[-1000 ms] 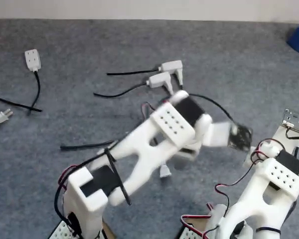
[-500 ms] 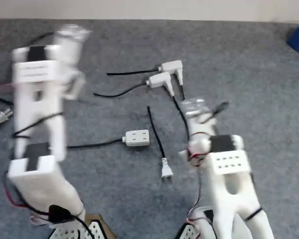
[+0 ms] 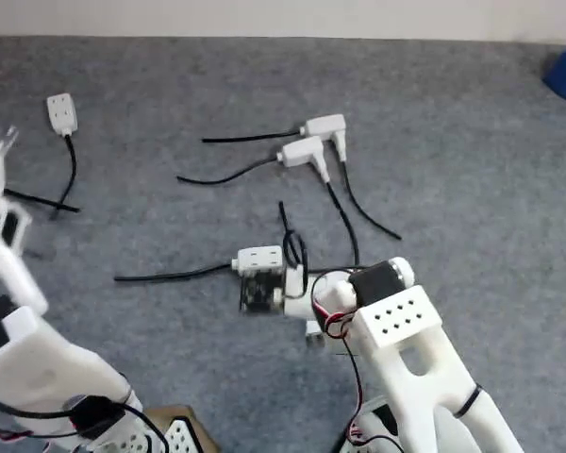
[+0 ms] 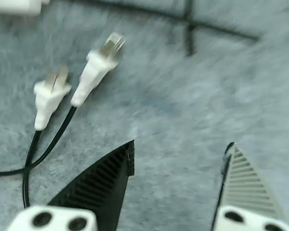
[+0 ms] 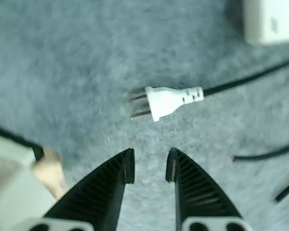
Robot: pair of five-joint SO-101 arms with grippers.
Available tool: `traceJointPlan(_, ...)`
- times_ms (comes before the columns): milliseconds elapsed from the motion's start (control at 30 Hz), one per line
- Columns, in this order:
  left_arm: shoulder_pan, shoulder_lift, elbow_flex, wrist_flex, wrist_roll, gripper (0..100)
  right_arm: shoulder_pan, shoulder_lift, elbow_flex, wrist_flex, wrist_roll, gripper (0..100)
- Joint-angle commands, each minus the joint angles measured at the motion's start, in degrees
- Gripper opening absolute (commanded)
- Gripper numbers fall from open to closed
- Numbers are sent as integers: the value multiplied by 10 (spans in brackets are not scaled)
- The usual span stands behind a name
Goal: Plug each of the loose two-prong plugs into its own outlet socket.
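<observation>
My left claw (image 4: 180,147) gapes near two white plastic two-prong plugs (image 4: 94,72) on the fuzzy grey surface (image 5: 62,48); my right claw (image 5: 149,154), barely parted, overhangs a third plug (image 5: 166,101).

No text, number or sign can be read on the plugs (image 5: 166,101) or the sockets (image 3: 260,260); their white faces show no legible print.
</observation>
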Motion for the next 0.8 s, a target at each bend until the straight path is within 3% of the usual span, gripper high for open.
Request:
traceJointPlan(0,-41,-28,91,-103,-55,298,22,16,-25,0,88,89)
traceJointPlan(100,-51,-29,146,-146,-89,298,28,76,-34,-55,98,42)
traceJointPlan(167,-51,-30,177,-173,-91,298,16,126,-59,-104,30,34)
traceJointPlan(367,-51,-29,211,-229,-89,298,-22,269,-224,-122,-588,43)
traceJointPlan(467,-51,-27,211,-231,-89,298,-9,284,-260,-100,-768,59)
traceJointPlan(533,-51,-26,211,-231,-89,298,-20,283,-259,-81,-805,59)
traceJointPlan(767,-60,-28,210,-259,-89,298,-42,284,-167,-80,-766,63)
